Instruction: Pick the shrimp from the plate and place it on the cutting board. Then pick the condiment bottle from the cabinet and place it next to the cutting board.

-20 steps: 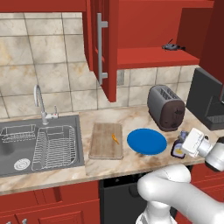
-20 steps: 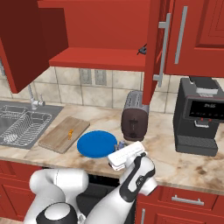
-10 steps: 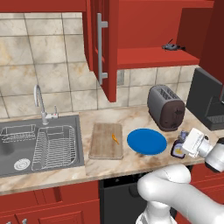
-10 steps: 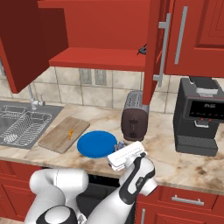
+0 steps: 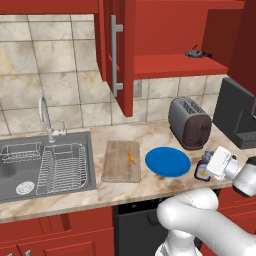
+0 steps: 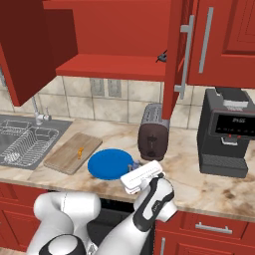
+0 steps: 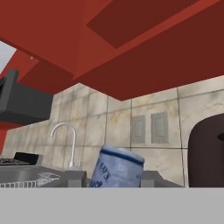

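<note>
The shrimp [image 5: 131, 158] lies on the wooden cutting board [image 5: 120, 167], also seen as the shrimp [image 6: 78, 152] on the cutting board [image 6: 67, 155]. The blue plate [image 5: 168, 161] sits bare just right of the board. My gripper [image 5: 205, 168] is shut on the condiment bottle [image 5: 201, 174], low over the counter to the right of the plate [image 6: 109, 164]. In the hand view the bottle's blue cap and label [image 7: 117, 168] stand between my fingers [image 7: 78, 178]. The cabinet [image 5: 172, 30] is open, its door [image 5: 116, 55] swung out.
A dark toaster [image 5: 189, 122] stands behind the plate and a black coffee machine [image 6: 231, 132] to the right. The sink with a dish rack [image 5: 62, 167] lies left of the board. A small dark object [image 5: 196, 52] rests on the cabinet shelf.
</note>
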### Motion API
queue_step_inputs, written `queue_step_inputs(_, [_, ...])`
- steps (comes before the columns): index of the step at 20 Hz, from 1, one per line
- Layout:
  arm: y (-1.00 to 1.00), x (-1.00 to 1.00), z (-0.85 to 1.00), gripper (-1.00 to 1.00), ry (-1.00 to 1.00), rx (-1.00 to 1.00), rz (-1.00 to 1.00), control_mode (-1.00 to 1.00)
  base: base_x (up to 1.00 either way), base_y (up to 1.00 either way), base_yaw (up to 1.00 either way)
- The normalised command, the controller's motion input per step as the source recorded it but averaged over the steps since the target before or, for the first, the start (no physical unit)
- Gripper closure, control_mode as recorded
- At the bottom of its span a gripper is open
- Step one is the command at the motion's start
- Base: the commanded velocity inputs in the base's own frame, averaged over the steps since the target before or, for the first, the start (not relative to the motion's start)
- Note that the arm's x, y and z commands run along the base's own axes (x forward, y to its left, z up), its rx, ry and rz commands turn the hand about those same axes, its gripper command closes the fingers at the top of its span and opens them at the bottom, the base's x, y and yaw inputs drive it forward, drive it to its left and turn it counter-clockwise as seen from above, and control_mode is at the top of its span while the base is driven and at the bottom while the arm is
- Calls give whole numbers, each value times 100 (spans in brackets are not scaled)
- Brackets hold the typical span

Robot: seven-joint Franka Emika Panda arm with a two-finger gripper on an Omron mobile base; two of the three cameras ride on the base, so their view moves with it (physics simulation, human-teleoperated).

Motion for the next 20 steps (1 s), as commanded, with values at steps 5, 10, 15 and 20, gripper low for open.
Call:
queue_step_inputs(5, [22,0,-17,100,0,0,0,-100,0,0,0])
queue_step_inputs(10, [18,0,-20,100,0,0,0,-100,0,0,0])
queue_step_inputs(15, [10,0,-18,100,0,0,0,-100,0,0,0])
queue_step_inputs(20, [0,0,-15,100,0,0,0,-100,0,0,0])
